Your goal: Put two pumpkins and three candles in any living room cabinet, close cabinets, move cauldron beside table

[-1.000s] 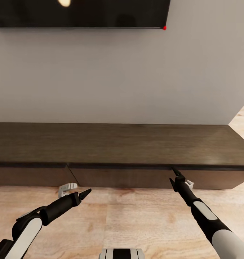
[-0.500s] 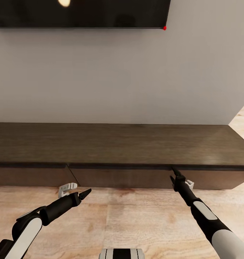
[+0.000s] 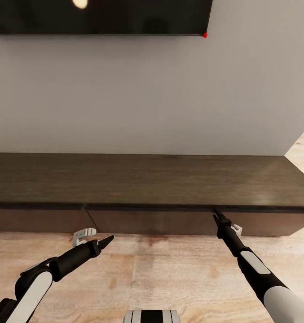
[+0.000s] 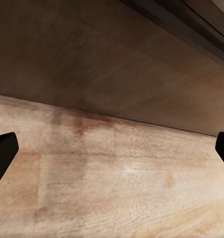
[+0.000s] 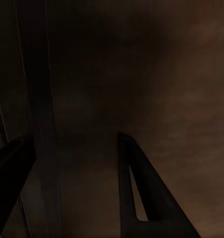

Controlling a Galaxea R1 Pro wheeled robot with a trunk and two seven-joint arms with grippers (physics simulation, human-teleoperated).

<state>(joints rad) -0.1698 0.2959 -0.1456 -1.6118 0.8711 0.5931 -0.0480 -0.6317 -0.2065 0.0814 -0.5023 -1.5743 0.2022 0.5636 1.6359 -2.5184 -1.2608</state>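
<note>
1. Right pincer (image 3: 219, 216) touches the cabinet (image 3: 147, 188) front under its top edge, fingers parted, empty.
2. Left pincer (image 3: 107, 241) hovers over the floor (image 3: 169, 278) before the cabinet, spread wide, empty.

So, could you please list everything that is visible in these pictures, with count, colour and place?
TV: one, black, on the wall, top left.
Red dot: one, at the TV's lower right corner.
Wall: one, pale grey, behind the cabinet.
Cabinet: one, dark brown, long and low against the wall, fronts shut.
Floor: light wood planks, in front of the cabinet.
Left gripper: one, black, over the floor, open, empty.
Right gripper: one, black, at the cabinet's front edge, open.
</note>
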